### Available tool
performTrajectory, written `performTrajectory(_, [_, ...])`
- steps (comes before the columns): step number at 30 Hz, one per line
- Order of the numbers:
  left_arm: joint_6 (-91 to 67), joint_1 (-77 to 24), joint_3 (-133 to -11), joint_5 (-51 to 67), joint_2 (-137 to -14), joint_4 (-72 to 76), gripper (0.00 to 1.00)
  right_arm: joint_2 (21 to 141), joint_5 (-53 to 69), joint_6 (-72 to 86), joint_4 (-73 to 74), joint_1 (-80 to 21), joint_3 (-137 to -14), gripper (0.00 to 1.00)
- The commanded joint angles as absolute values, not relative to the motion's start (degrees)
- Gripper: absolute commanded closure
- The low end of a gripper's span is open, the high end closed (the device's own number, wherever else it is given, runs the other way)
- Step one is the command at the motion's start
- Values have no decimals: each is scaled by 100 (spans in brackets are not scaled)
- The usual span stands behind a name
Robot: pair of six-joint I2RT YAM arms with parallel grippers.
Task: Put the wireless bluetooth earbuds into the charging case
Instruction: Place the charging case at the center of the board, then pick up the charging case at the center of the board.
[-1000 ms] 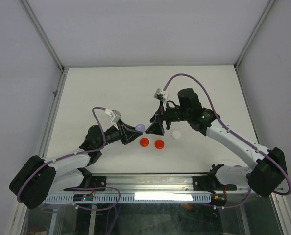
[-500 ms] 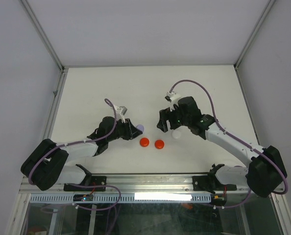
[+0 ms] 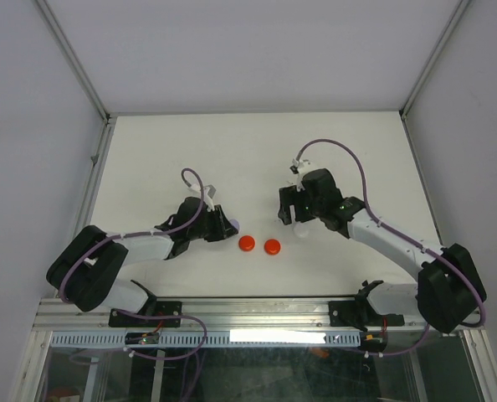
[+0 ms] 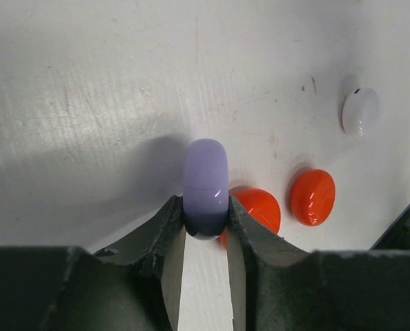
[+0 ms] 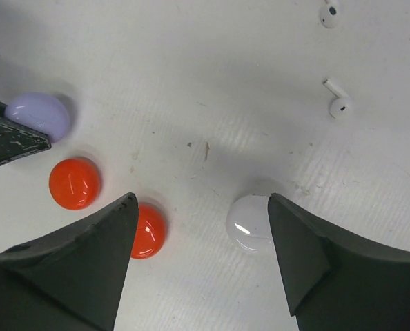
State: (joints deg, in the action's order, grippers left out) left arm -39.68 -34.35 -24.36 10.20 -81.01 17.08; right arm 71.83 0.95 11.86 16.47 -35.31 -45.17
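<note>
My left gripper (image 4: 206, 210) is shut on a lilac round case (image 4: 206, 178), held on edge just above the table; it also shows in the top view (image 3: 234, 224) at the left gripper (image 3: 223, 225). My right gripper (image 5: 201, 201) is open and hangs low over a white round case (image 5: 250, 224), which lies by its right finger. In the top view the right gripper (image 3: 290, 216) partly covers that white case (image 3: 300, 229). Two white stemmed earbuds (image 5: 339, 104) (image 5: 328, 14) lie loose on the table beyond it. No red or lilac earbuds show.
Two red round cases (image 3: 246, 243) (image 3: 272, 246) lie side by side between the arms; they show in the right wrist view (image 5: 74, 183) (image 5: 148, 230) and the left wrist view (image 4: 259, 210) (image 4: 313, 196). The white table (image 3: 148, 159) has a metal frame around it.
My right gripper has swung right and dropped down over the white case. My left arm has stretched lower and flatter, still holding the lilac case in about the same place.
</note>
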Motion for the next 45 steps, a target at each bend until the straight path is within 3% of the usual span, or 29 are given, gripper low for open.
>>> performTrajectory(1, [-4176, -3352, -2699, 729, -8115, 1551, 69, 7260, -387, 1485, 1879, -3494, -4535, 21])
performTrajectory(17, [-4169, -3331, -2724, 32, -7331, 578, 32, 7700, -867, 1914, 2522, -3496, -4491, 24])
performTrajectory(28, [-4061, -3322, -2742, -399, -6541, 98, 21, 8058, -923, 1805, 2596, -3511, -4548, 30])
performTrajectory(45, [-3977, -3321, -2856, -351, -6236, 104, 15, 8746, -1119, 1638, 2576, -3785, -4780, 41])
